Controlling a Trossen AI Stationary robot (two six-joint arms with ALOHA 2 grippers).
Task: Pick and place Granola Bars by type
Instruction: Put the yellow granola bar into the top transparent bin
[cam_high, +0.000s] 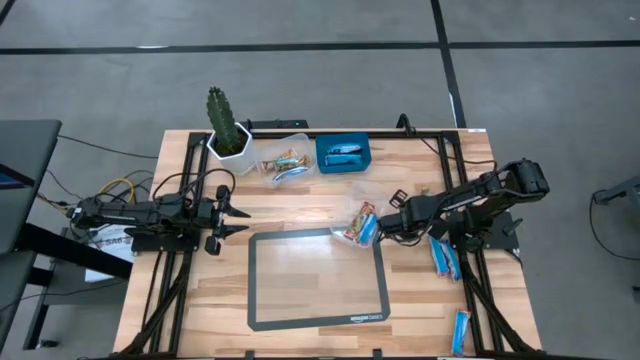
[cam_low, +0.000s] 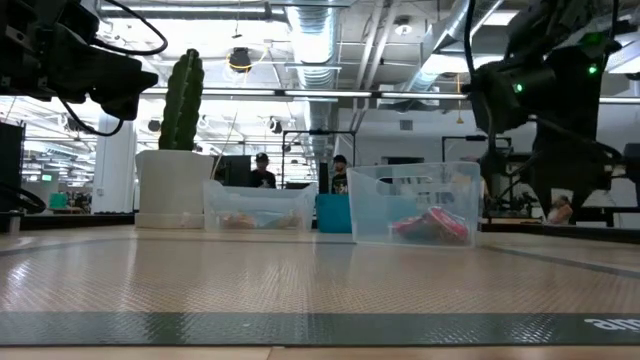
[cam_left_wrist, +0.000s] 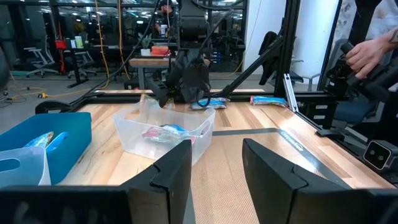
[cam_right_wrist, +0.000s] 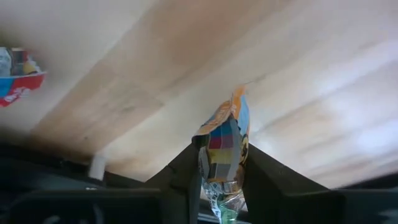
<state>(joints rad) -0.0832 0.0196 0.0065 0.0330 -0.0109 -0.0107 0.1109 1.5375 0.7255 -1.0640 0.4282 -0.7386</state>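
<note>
the mat (cam_high: 318, 320) carries print, a small white logo on its near border, too small to read.

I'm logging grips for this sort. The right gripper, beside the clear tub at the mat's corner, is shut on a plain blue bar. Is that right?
Not quite. The right gripper is beside the clear tub and shut on a bar, but the right wrist view shows a multicoloured granola bar with orange, red and blue patches, not a plain blue one.

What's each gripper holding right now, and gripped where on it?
The right gripper pinches a multicoloured granola bar by one end of its wrapper, the rest sticking out past the fingertips. The left gripper is open and holds nothing.
</note>
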